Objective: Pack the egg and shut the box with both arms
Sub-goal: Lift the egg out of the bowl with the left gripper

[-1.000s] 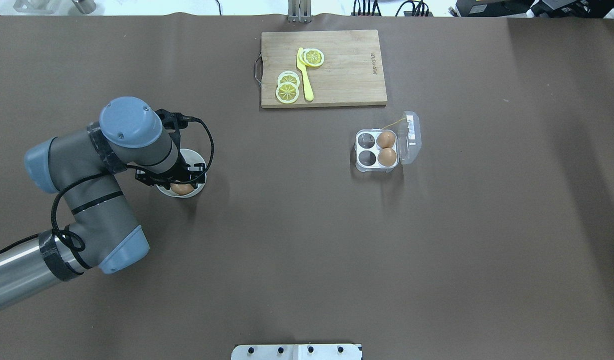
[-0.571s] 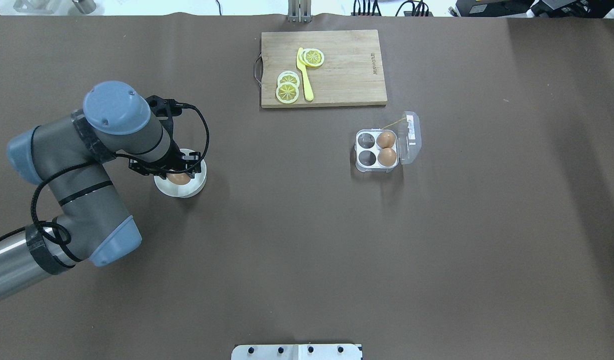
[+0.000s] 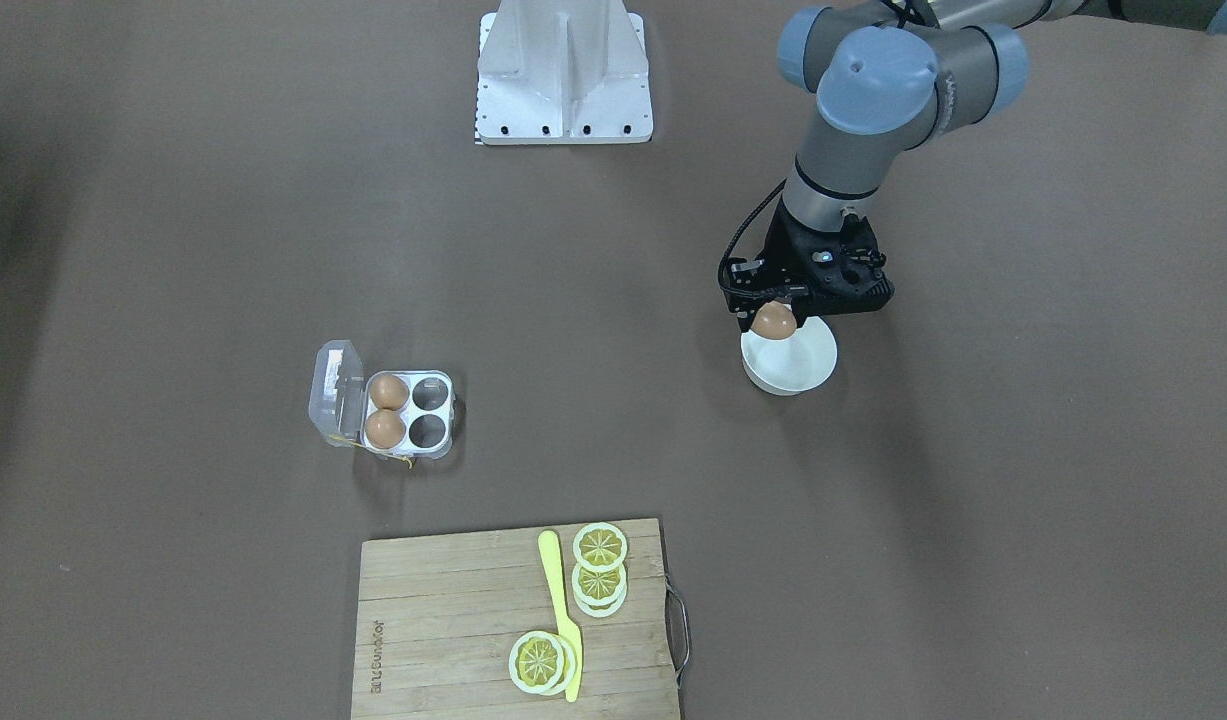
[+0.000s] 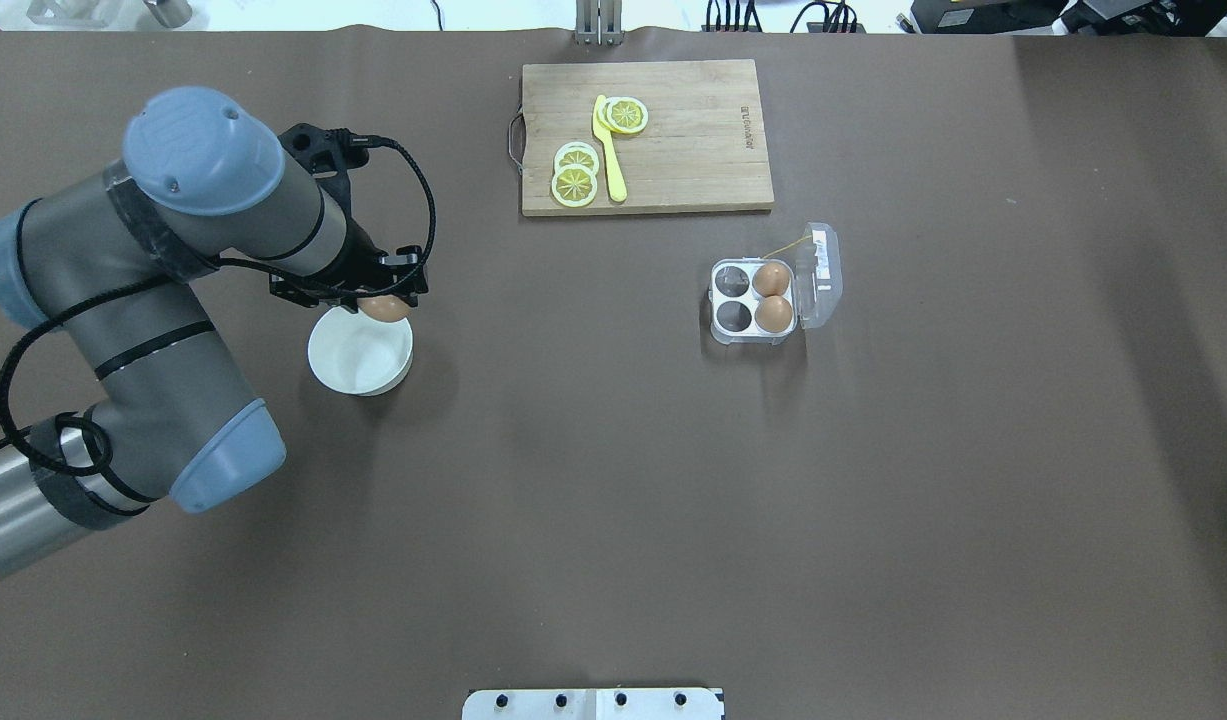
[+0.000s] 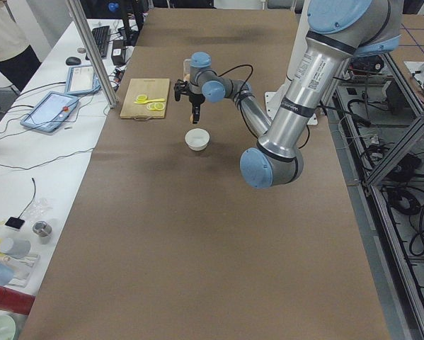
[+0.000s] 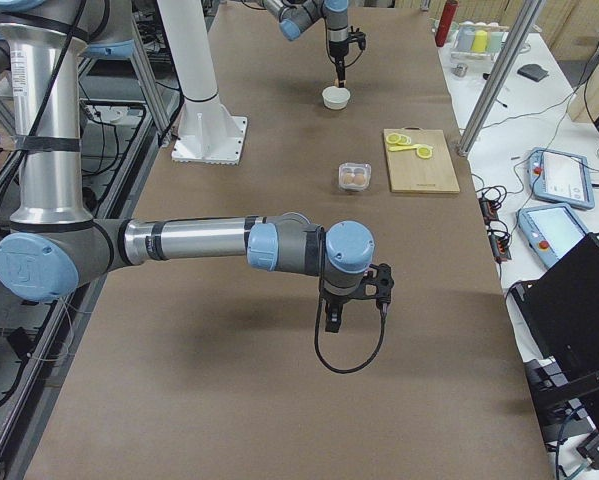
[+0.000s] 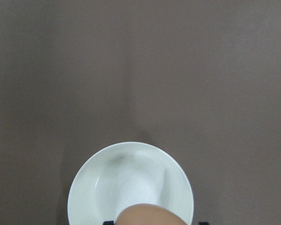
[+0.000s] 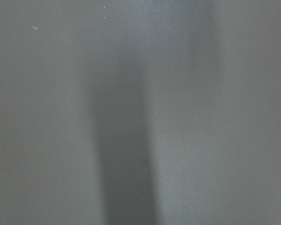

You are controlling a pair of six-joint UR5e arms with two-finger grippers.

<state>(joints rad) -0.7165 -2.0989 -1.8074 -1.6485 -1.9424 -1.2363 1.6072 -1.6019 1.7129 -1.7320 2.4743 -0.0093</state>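
My left gripper (image 4: pixel 378 300) is shut on an orange-brown egg (image 4: pixel 385 308) and holds it above the far rim of the white bowl (image 4: pixel 358 360). The front view shows the egg (image 3: pixel 773 322) clear of the bowl (image 3: pixel 798 370). In the left wrist view the egg (image 7: pixel 149 214) sits at the bottom edge over the bowl (image 7: pixel 84 187), which holds nothing. The clear box (image 4: pixel 733 316) stands open to the right, with two eggs (image 4: pixel 772 297) in its cells next to the lid. My right gripper (image 6: pixel 331 318) shows only in the exterior right view; it is empty, but I cannot tell whether it is open or shut.
A wooden cutting board (image 4: pixel 693 140) with lemon slices (image 4: pixel 575 175) and a yellow knife (image 4: pixel 609 150) lies at the far middle, behind the box. A white metal stand (image 4: pixel 593 703) is at the near edge. The right wrist view shows only brown table.
My left gripper has risen out of the bowl with the egg and drifted toward the far side. The bowl is now empty. The box has not moved.
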